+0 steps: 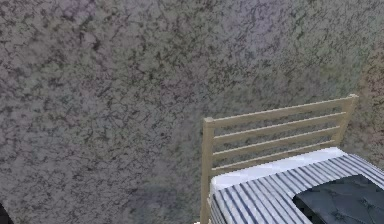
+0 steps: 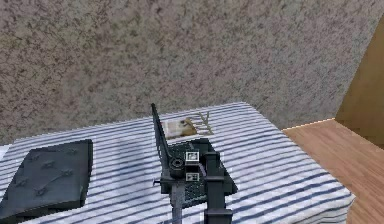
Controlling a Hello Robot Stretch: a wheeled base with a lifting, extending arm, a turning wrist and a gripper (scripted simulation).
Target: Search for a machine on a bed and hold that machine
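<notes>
Forward view: I've got a speckled grey wall (image 1: 120,90) ahead, and in the lower right corner the head end of a bed (image 1: 255,200) with a pale slatted wooden headboard (image 1: 275,135). The cover is striped grey and white, and a dark pillow (image 1: 345,198) lies on it at the bottom right edge.

Arm side view: here's the bed (image 2: 280,160) across the frame, against the same speckled wall (image 2: 150,50). The dark pillow (image 2: 50,172) lies flat at the left end. Near the middle of the striped cover sits the laptop (image 2: 158,130), lid up and seen almost edge on, its dark base lying on the cover to the right of the lid. Just behind it lies something pale and flat, maybe a book or paper (image 2: 188,126); I can't make out which.

My arm (image 2: 214,200) comes up from the bottom edge and ends right over the laptop's base, with the white marker squares (image 2: 190,156) showing there. The gripper (image 2: 172,180) is a dark shape against the dark laptop, so I can't tell whether it holds anything or even touches it.

To the right there's wooden floor (image 2: 340,150) past the foot of the bed and a brown wooden panel (image 2: 368,90) at the edge.
</notes>
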